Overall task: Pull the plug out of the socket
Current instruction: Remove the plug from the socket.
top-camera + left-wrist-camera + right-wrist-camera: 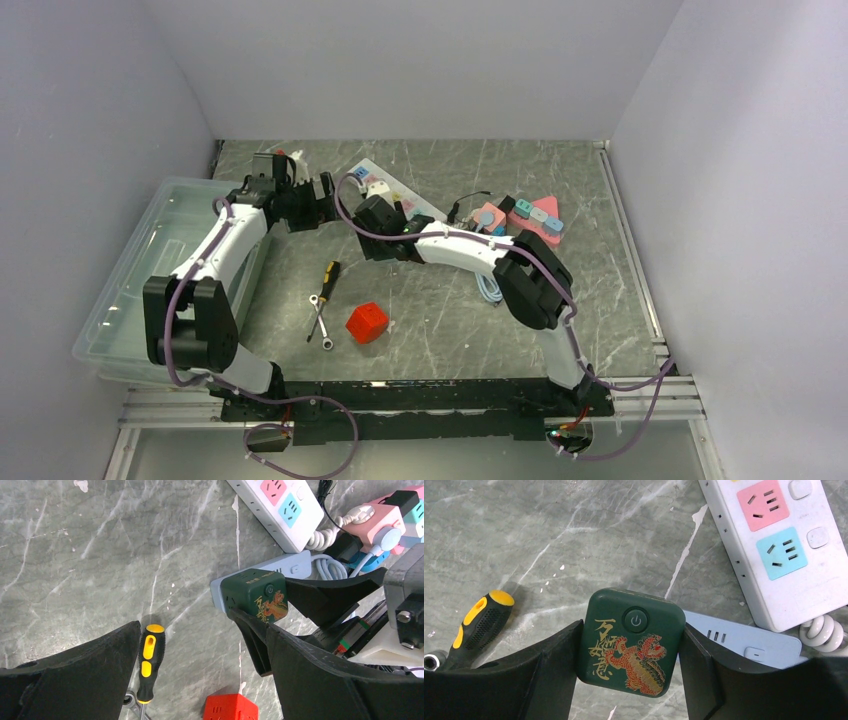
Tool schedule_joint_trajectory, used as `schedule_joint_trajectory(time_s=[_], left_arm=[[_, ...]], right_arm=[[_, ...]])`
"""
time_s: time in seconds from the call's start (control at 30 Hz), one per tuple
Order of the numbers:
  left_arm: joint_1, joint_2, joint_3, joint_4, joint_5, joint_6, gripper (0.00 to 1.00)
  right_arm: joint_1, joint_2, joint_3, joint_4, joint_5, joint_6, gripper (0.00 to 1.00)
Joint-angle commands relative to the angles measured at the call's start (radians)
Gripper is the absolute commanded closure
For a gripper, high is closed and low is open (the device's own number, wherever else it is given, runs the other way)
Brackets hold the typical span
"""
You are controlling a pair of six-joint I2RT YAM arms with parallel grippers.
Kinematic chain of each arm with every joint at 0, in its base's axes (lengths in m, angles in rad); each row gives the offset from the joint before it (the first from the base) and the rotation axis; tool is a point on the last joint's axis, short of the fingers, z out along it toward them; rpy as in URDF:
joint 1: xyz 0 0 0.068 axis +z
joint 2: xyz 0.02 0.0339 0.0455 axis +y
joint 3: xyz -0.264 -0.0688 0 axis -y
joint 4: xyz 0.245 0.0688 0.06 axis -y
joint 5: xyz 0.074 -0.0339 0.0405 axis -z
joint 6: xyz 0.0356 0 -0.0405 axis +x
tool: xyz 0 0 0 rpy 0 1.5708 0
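Note:
The plug (631, 642) is a dark green cube with a gold and red lion print and a power button. It sits on one end of a light-blue socket strip (744, 640) lying on the grey table. My right gripper (632, 630) has a black finger pressed against each side of the plug (255, 595), so it is shut on it. My left gripper (202, 630) hangs open above the table just left of the plug, holding nothing. In the top view, the left gripper (310, 200) and right gripper (375, 215) sit close together at the back.
A white power strip (774, 545) with pink and blue outlets lies just behind the socket strip. A yellow-black screwdriver (149, 662), a wrench (320, 320) and a red cube (230, 707) lie nearer. Pink socket blocks (535, 215) sit at the right and a clear bin (130, 290) at the left.

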Motion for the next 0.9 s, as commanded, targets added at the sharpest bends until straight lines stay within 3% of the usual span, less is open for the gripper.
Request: schedule_joint_trajectory(time_s=[0.0, 0.13, 0.23, 0.57, 0.87], left_arm=[[0.004, 0.019, 0.014, 0.015, 0.035, -0.017, 0.00], [0.004, 0.035, 0.014, 0.018, 0.055, -0.026, 0.01], [0.004, 0.044, 0.013, 0.023, 0.073, -0.030, 0.01], [0.004, 0.106, 0.010, 0.042, 0.175, -0.055, 0.04], [-0.004, 0.134, -0.003, 0.086, 0.292, -0.077, 0.07]], right_arm=[[-0.024, -0.046, -0.058, 0.063, -0.062, 0.049, 0.64], [-0.076, -0.110, -0.154, 0.146, -0.166, 0.112, 0.90], [-0.108, -0.151, -0.215, 0.207, -0.218, 0.146, 1.00], [-0.124, -0.211, -0.282, 0.279, -0.206, 0.148, 1.00], [-0.124, -0.351, -0.419, 0.440, -0.068, 0.202, 1.00]])
